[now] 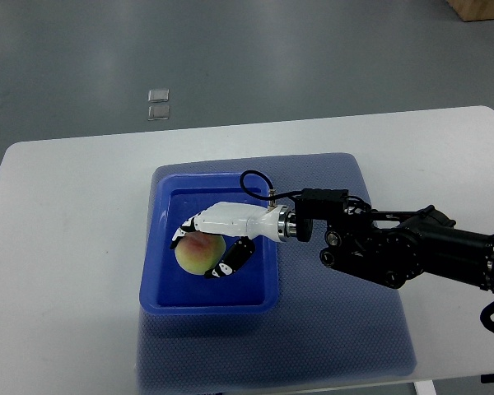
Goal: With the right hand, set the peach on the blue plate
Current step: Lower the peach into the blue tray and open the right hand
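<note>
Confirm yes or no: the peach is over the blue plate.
Yes: the peach, gripped by the right hand, sits inside the blue plate rim.

One peach point(199, 253); one blue plate point(166, 247); one blue mat point(346, 329); one tabletop point(66, 247); one hand point(210, 239); two small clear squares point(158, 104) on the floor.

A white table point(66, 214) with rounded corners is seen from above. A blue mat point(354, 321) is laid on it, right of centre. A blue plate point(160, 288) is set on the mat's left part.
</note>
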